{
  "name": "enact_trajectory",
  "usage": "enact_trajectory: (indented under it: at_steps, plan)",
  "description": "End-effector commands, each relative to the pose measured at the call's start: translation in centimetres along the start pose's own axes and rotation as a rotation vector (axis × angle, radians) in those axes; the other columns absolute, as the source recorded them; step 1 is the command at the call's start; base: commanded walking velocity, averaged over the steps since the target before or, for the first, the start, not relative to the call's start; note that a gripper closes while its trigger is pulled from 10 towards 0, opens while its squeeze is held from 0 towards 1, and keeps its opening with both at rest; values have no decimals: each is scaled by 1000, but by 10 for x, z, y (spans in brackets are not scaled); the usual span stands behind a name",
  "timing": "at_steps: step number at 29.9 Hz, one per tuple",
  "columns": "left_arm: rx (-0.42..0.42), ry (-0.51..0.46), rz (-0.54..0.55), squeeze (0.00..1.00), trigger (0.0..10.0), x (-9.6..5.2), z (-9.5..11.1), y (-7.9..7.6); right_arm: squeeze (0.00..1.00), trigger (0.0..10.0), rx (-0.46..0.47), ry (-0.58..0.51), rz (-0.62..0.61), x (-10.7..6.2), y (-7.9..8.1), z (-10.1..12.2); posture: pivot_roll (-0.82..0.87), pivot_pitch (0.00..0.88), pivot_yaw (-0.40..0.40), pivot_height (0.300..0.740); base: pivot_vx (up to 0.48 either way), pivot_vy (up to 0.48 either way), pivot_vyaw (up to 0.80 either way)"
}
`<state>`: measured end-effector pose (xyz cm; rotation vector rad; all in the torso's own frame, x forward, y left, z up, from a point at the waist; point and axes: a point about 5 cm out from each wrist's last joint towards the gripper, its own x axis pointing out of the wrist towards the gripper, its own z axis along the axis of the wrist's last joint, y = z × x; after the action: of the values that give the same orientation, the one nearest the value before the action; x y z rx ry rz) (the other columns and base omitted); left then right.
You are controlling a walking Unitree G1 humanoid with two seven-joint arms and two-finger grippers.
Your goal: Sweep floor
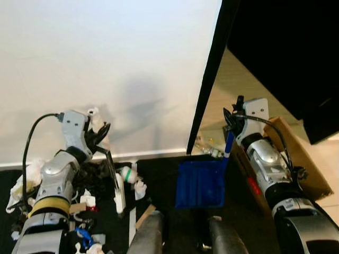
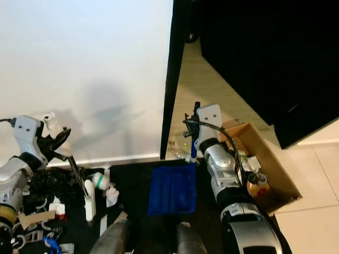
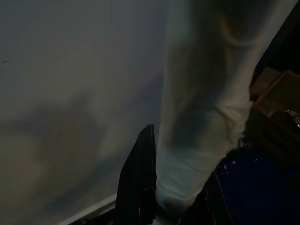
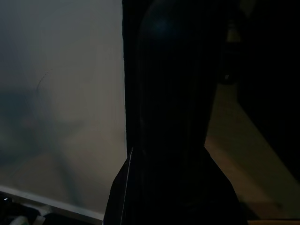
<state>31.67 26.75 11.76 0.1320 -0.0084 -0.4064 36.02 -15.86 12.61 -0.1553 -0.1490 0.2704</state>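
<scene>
Left eye view gives us the white wall (image 1: 106,69) as our landmark, filling the upper left, with a dark vertical edge (image 1: 209,74) bounding it on the right. Past that edge a pale floor (image 1: 238,84) runs under a large black mass (image 1: 286,47). At the wall's foot lies a dark floor area (image 1: 159,174), and a brown cardboard box (image 1: 302,159) sits well to the right of the wall, past the edge.

Our right claw (image 1: 231,123) is clamped on the blue handle of a blue dustpan (image 1: 201,182), whose pan rests just below the wall's foot, near the dark edge. A small heap of clear rubbish (image 1: 206,148) lies by that edge, just above the pan.

Our left claw (image 1: 98,132) is raised against the lower wall, closed around the pale handle of a brush (image 1: 119,193); a thin dark rod (image 1: 112,170) runs from the claw down to it. The brush head stands below the skirting among scattered litter (image 1: 87,203) of white scraps, black tangles and a white bottle with a green band (image 1: 127,173).
</scene>
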Motion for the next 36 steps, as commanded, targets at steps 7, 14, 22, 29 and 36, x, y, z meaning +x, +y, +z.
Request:
enact_trajectory:
  at_steps: [7, 14, 22, 29, 36]
  plan:
    - [-51, -83, -131, 0, 10000, 1, -4, -26, 0, 10000, -45, 14, 31, -1, 11, -7, 250, 227, 27, 740, 0, 0, 0]
    - [-59, -101, -78, 0, 10000, -17, -6, -22, 0, 10000, -28, -76, 87, 10, 30, 8, 291, 218, 18, 740, 0, 0, 0]
    - [-73, -85, -64, 0, 10000, -29, -13, -23, 0, 10000, -113, 62, 219, -12, 50, -27, 295, 211, 18, 740, 0, 0, 0]
    - [-84, -110, -43, 0, 10000, -30, -6, -20, 0, 10000, -199, 122, 190, -27, 42, -44, 271, 210, 33, 740, 0, 0, 0]
    - [-88, -119, -40, 0, 10000, -29, -5, -24, 0, 10000, -177, 172, 175, -33, 44, -54, 263, 204, 30, 740, 0, 0, 0]
